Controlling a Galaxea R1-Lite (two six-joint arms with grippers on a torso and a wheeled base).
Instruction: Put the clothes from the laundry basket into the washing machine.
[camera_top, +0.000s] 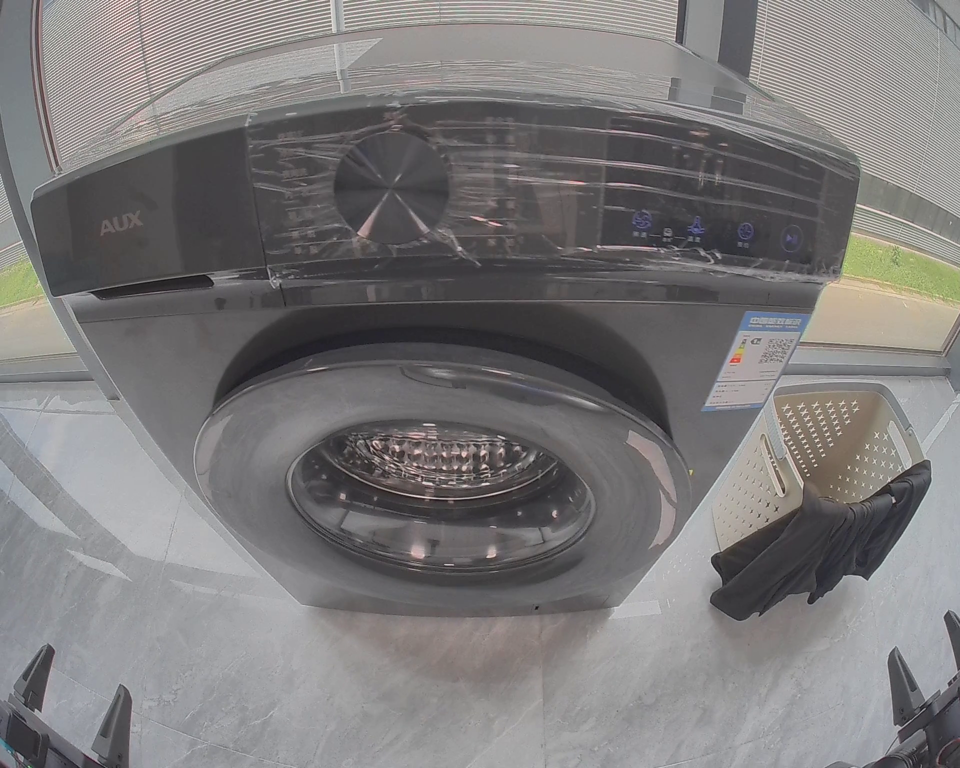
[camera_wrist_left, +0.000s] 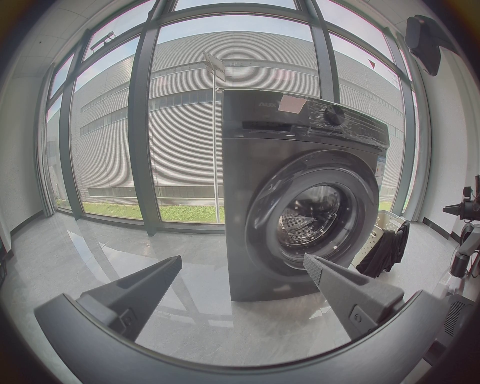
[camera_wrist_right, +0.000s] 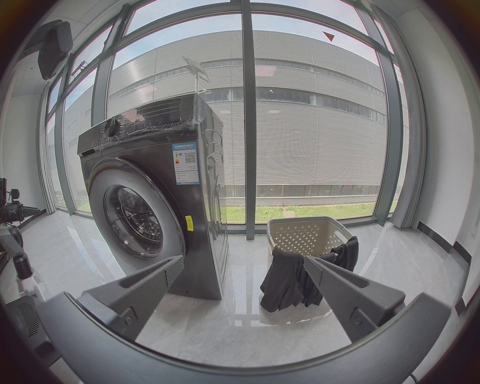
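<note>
We're looking straight at the washing machine, and its round door is looking shut, the steel drum glinting behind the glass. On the robot's right, just beside the machine, the pale laundry basket is standing on the grey floor. 1 dark garment is hanging over the basket's near rim, most of it spilling down the outside wall towards the floor. I can't tell whether anything more is lying in the basket.

That cloth is reading as light, soft and completely limp. It is going to sag, trail and swing once lifted, and a loose end could catch on the rim. By my reckoning the best hold is the bunched fold where it is crossing the rim, pinched deep so the thin fabric is not slipping out.

Now the grippers. The left gripper is hanging low in front of the machine, its 2 fingers spread wide, holding nothing and touching nothing. The right gripper is sitting low on the basket side, near the garment but apart from it, fingers likewise splayed and empty.

Nothing is loaded yet, and that door is probably needing opening first.
</note>
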